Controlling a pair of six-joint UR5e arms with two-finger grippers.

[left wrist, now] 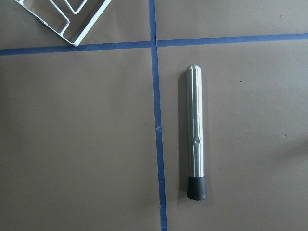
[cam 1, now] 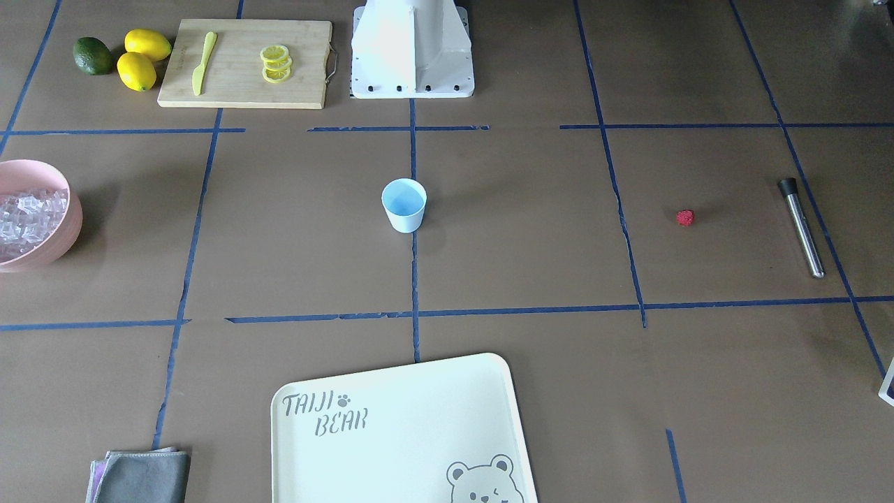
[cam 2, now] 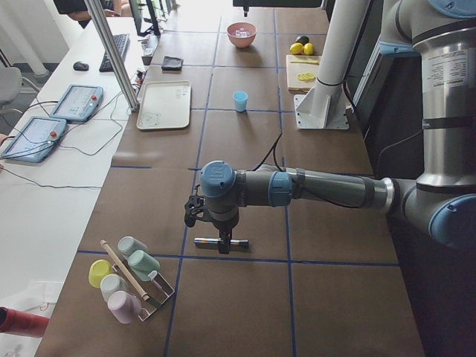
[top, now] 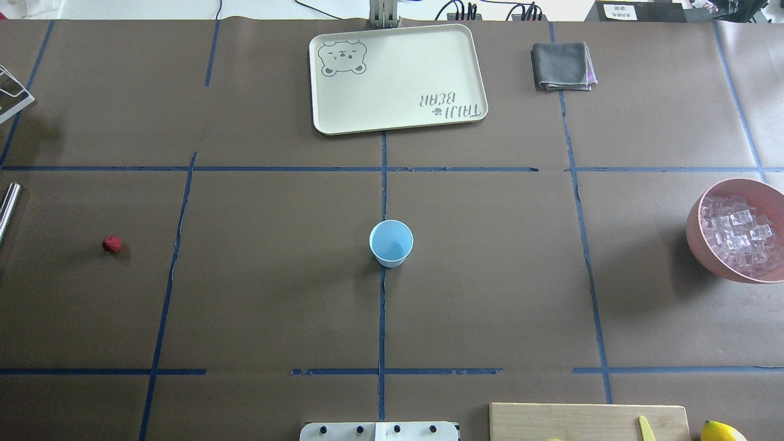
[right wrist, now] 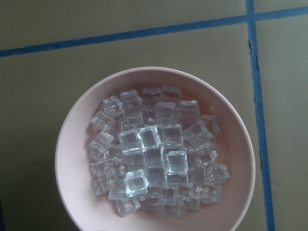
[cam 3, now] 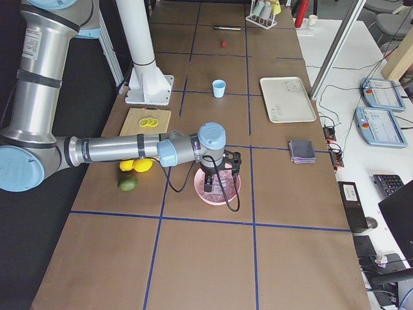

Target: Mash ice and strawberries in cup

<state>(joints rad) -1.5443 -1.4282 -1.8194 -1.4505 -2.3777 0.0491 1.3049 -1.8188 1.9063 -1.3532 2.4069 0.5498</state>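
Overhead exterior: cup (top: pixel 391 244) upright at worktop centre, on the blue tape line. Strawberry (top: pixel 112 245) lies on the worktop, well off to the robot's left of the cup. Ice (top: pixel 741 236) is piled in a pink bowl (top: pixel 696 225) at the right edge. Left gripper (cam 2: pixel 221 230) hangs over the muddler (left wrist: pixel 195 139), right gripper (cam 3: pixel 215 179) over the bowl. Both show in side views only; the right is open, but the left, open or closed: can't tell.

The brown table (top: pixel 275 294) carries blue tape lines (top: pixel 381 318) beside a white desk (cam 2: pixel 44 201).
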